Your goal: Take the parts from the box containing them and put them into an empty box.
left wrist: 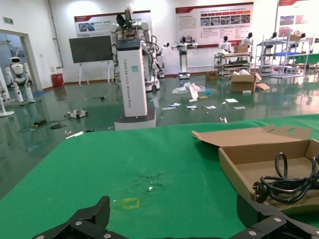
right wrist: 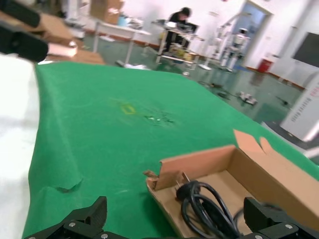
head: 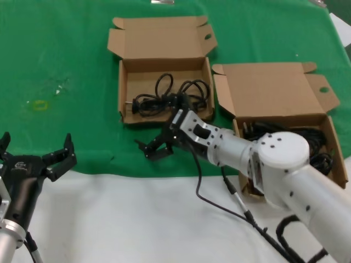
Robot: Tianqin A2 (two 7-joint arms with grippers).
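Nearest, at the white front edge, the left end effector waits, fingers spread, empty. Farther in, the right end effector hangs released just before the left box holding one looped power cord. More cords fill the right box.

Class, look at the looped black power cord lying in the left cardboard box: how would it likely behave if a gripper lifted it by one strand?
The power cord is thin and lies in loose loops, so it would probably sag and uncoil. Its moulded plug looks like the bulkiest part, so that end may dangle and swing. The loops overlap, so a neighbouring strand might drag along too.
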